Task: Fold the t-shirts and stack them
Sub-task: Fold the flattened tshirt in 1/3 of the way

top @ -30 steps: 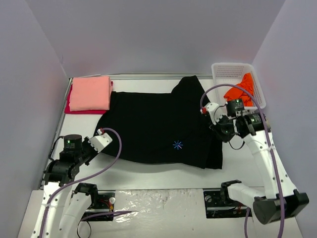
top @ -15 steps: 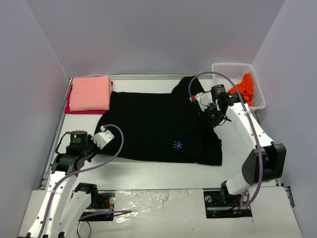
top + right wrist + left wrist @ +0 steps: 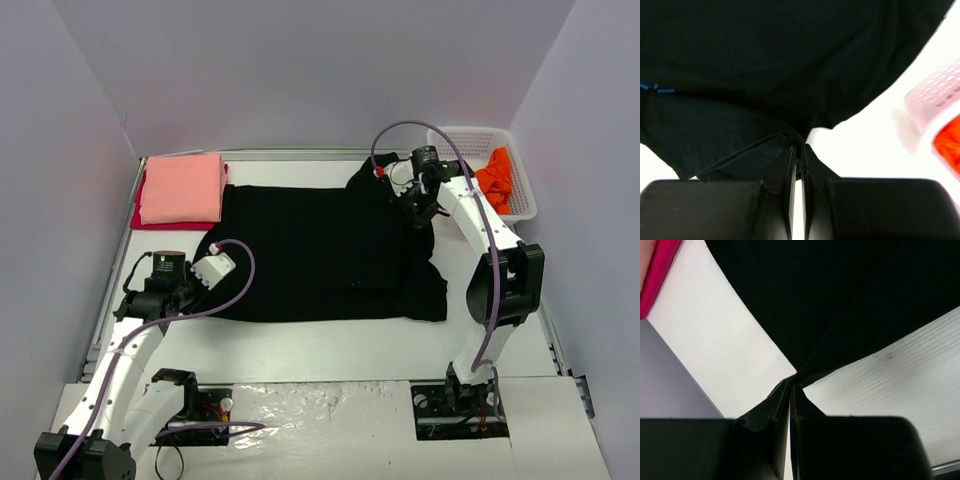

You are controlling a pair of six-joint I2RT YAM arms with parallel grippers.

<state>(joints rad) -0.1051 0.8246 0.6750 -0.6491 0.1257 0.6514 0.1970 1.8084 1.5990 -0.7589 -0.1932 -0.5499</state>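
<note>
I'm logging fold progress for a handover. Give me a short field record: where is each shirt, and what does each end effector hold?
black t-shirt: spread across the table
left end effector: shut on the black t-shirt's near-left edge
right end effector: shut on the black t-shirt's far-right edge
salmon-pink t-shirt: folded, on top of the red t-shirt, far-left corner
orange t-shirt: crumpled in the white basket, far right

Cloth, matt, fine weave, softly creased: black t-shirt (image 3: 320, 255). Cloth, matt, at the far left corner of the table (image 3: 330, 345): salmon-pink t-shirt (image 3: 182, 187), red t-shirt (image 3: 145, 225). Cloth, matt, crumpled: orange t-shirt (image 3: 495, 178). Plastic, white, open mesh: basket (image 3: 465, 140). White, smooth, faintly ribbed: table.
</note>
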